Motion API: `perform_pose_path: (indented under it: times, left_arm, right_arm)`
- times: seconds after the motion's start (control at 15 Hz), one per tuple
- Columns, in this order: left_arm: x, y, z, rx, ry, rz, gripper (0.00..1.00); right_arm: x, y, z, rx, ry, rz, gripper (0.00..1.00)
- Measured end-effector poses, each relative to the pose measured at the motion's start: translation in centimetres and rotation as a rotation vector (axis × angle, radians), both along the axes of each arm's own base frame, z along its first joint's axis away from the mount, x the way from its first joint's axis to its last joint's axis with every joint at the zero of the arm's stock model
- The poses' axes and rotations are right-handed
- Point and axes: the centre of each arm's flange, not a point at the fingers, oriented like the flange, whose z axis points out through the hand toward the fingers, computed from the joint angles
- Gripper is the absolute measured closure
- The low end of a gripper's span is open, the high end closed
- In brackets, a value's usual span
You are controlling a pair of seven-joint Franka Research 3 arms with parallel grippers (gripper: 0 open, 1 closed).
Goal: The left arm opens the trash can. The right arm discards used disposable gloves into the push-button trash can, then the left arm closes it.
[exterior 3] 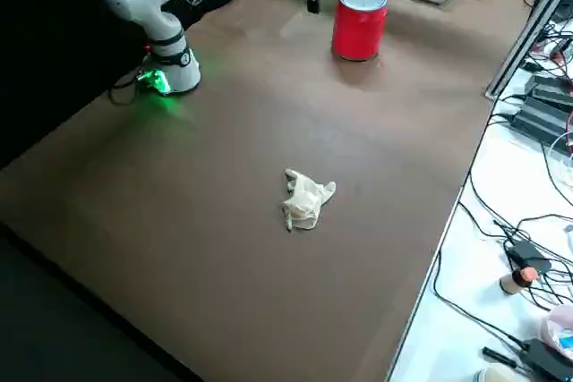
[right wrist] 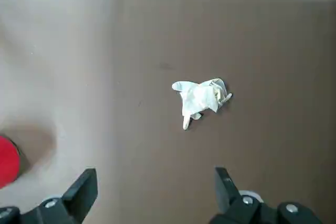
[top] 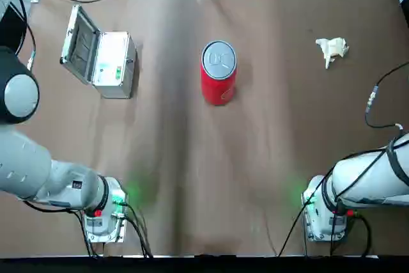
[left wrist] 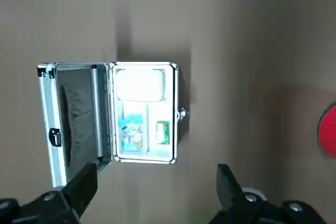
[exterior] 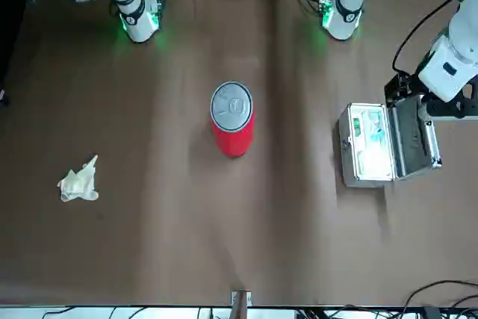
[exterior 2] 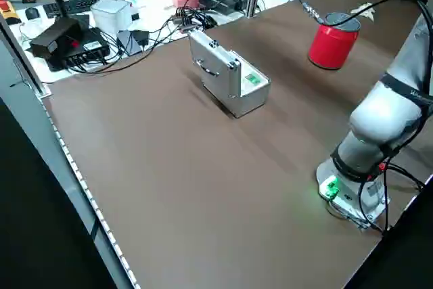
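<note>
The left arm and right arm lean outward from their bases, away from each other. The left hand hangs aloft with its two black fingers spread wide; the right hand also holds its fingers well apart.

Apparently no lettering can be read anywhere in these views.

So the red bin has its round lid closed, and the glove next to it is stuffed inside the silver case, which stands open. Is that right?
Not quite: the glove lies on the bare tabletop, outside the silver case, as the top view shows.
</note>
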Motion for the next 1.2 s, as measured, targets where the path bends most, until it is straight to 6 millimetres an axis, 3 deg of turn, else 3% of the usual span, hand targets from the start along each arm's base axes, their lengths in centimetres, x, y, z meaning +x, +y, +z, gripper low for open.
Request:
perform_pose_path:
  times: [0.6, 0.73, 1.07, 1.2]
  left_arm:
    - [0.1, -0.9, -0.5, -0.007, 0.011, -0.019, 0.00]
    - [-0.2, -3.3, -1.7, -0.007, 0.051, -0.065, 0.00]
    - [-2.1, -12.3, -6.3, 0.001, 0.169, -0.209, 0.00]
    - [-2.7, -14.5, -7.3, 0.000, 0.189, -0.246, 0.00]
  right_arm:
    - [0.0, 0.2, 0.0, 0.001, 0.003, 0.003, 0.01]
    - [0.0, 0.3, 0.0, 0.001, 0.003, 0.005, 0.01]
    - [0.0, 0.4, 0.0, 0.001, 0.003, 0.006, 0.01]
    - [0.0, 0.4, 0.0, 0.001, 0.003, 0.006, 0.01]
